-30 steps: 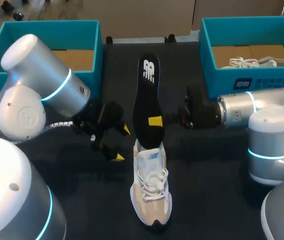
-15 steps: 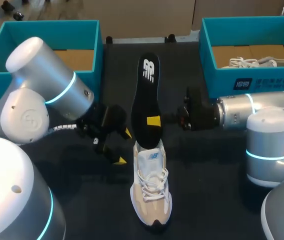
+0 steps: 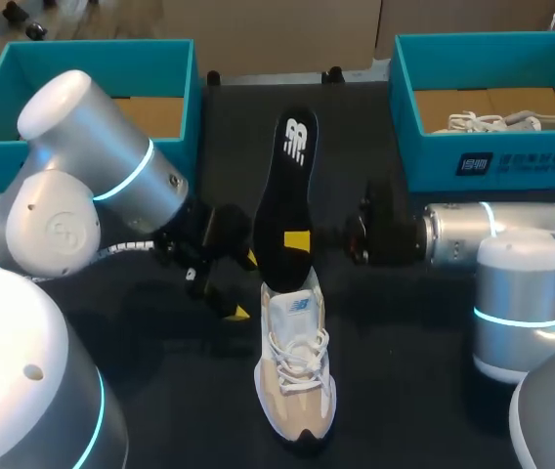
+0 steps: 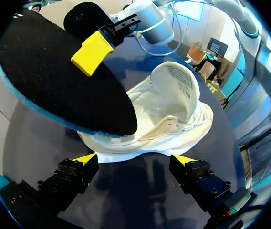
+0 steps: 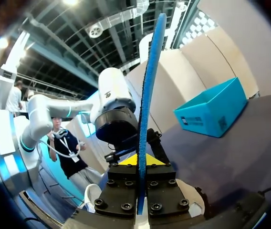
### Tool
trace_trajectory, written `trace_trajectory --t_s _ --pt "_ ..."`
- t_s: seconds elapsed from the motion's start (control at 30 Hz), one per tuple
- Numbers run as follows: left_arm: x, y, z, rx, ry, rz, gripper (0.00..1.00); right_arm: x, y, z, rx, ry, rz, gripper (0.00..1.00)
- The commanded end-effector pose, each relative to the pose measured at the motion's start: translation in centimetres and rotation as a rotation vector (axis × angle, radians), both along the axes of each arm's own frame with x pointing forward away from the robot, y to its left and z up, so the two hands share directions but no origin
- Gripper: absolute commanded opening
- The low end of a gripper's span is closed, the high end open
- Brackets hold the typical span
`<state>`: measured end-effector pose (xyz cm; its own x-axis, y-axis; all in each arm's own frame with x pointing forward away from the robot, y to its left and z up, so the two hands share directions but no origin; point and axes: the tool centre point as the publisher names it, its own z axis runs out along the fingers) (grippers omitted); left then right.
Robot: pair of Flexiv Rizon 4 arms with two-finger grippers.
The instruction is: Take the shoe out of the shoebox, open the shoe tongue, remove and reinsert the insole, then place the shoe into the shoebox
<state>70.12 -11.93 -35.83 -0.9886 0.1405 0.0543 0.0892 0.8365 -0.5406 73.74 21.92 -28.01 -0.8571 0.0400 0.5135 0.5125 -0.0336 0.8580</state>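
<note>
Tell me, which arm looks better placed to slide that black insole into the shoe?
Right. The right gripper is shut on the insole, whose lower end already sits at the opening of the shoe. The left gripper is open and empty by the shoe, probably better used to steady it.

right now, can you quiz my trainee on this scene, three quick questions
1. Which gripper holds the insole?
2. True or false: the left gripper is open and holds nothing.
3. The shoebox on the robot's right holds: A a second shoe; B the insole; C a gripper.
Key: 1 the right gripper, shut on it; 2 true; 3 A.
</note>
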Motion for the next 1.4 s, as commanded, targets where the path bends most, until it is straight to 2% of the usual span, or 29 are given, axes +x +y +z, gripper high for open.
trace_trajectory --t_s 0.03,0.7,0.87,1.1,1.4 --pt "-0.1 0.1 -0.1 -0.002 -0.002 0.001 1.0 -0.6 0.1 -0.4 0.007 -0.001 -0.017 0.0" --pt "-0.1 0.1 -0.1 -0.002 -0.002 0.001 1.0 -0.3 -0.5 -1.0 0.018 0.018 -0.011 0.0" --pt "-0.1 0.1 -0.1 -0.002 -0.002 0.001 1.0 0.3 0.6 -2.0 -0.005 0.034 -0.007 0.0" --pt "-0.1 0.1 -0.1 -0.002 -0.002 0.001 1.0 0.2 0.3 -2.3 -0.002 -0.004 -0.022 0.0" --pt "-0.1 0.1 -0.1 -0.002 -0.002 0.001 1.0 -0.1 -0.6 -2.5 -0.025 -0.013 -0.06 0.0"
